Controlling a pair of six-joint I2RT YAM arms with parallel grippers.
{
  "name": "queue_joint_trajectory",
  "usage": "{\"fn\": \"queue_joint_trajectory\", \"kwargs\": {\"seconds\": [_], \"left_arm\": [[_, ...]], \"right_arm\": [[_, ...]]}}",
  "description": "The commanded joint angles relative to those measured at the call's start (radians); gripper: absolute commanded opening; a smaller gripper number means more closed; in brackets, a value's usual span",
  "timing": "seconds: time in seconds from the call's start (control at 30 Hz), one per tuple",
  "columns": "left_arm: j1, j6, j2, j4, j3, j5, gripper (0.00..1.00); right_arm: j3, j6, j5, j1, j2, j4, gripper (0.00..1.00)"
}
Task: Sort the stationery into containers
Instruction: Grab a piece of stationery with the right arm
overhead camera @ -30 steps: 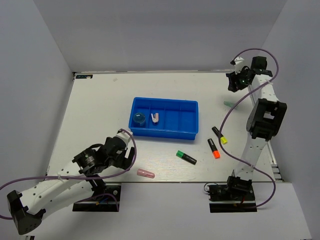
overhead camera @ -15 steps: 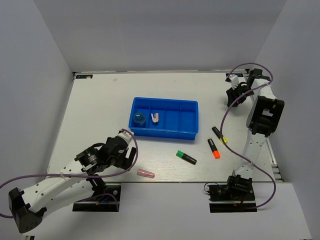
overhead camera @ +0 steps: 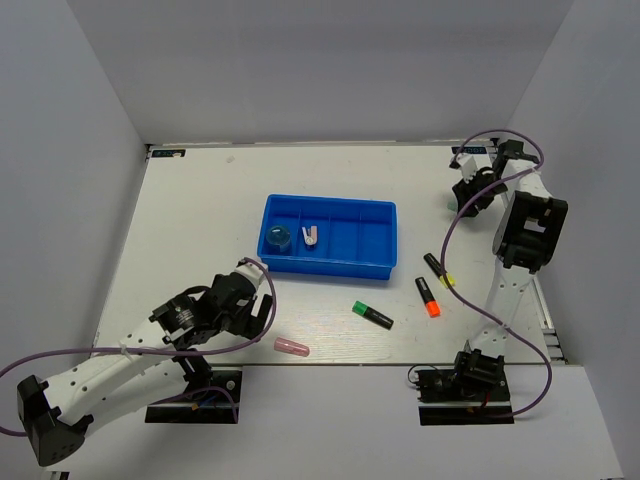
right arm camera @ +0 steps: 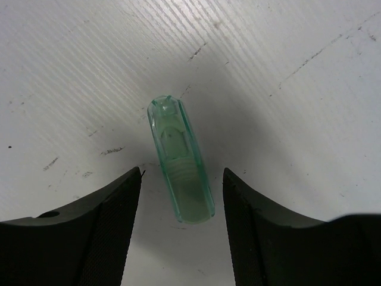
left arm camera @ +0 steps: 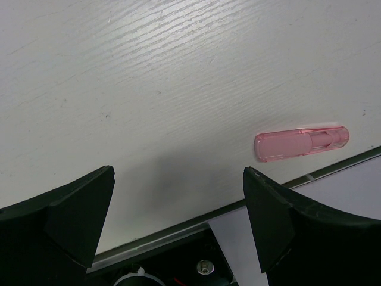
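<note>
My right gripper (overhead camera: 466,196) is open and low over the table at the far right. In the right wrist view its fingers (right arm camera: 113,214) straddle a translucent green capsule piece (right arm camera: 180,161) lying flat; the top view hides it. My left gripper (overhead camera: 259,314) is open and empty near the front edge, left of the pink capsule piece (overhead camera: 291,347), which lies to the right of the jaws in the left wrist view (left arm camera: 302,143). The blue tray (overhead camera: 331,270) holds a round blue item (overhead camera: 277,240) and a white piece (overhead camera: 311,236). Green (overhead camera: 372,314), orange (overhead camera: 428,297) and yellow (overhead camera: 439,270) highlighters lie on the table.
The table's front edge (left arm camera: 178,223) runs just below the left gripper, with the arm base beyond it. The right arm's upright column (overhead camera: 515,270) and cable stand beside the yellow and orange highlighters. White walls enclose the table at the back and both sides.
My right gripper has come down and slightly left onto the green capsule piece, which now sits between its open fingers. My left gripper has hardly moved.
</note>
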Motion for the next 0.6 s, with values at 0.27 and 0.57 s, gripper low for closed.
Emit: {"fn": "queue_joint_trajectory", "kwargs": {"seconds": [0.27,0.57], "left_arm": [[0.007,-0.012,-0.001,0.013,-0.008,-0.006,0.99],[0.006,-0.025,-0.008,0.01,-0.007,0.001,0.99]], "right_arm": [[-0.076,-0.169,0.091,-0.006,0.022,-0.051,0.48],[-0.168,-0.197,0.11,-0.005,-0.029,-0.063,0.04]]}}
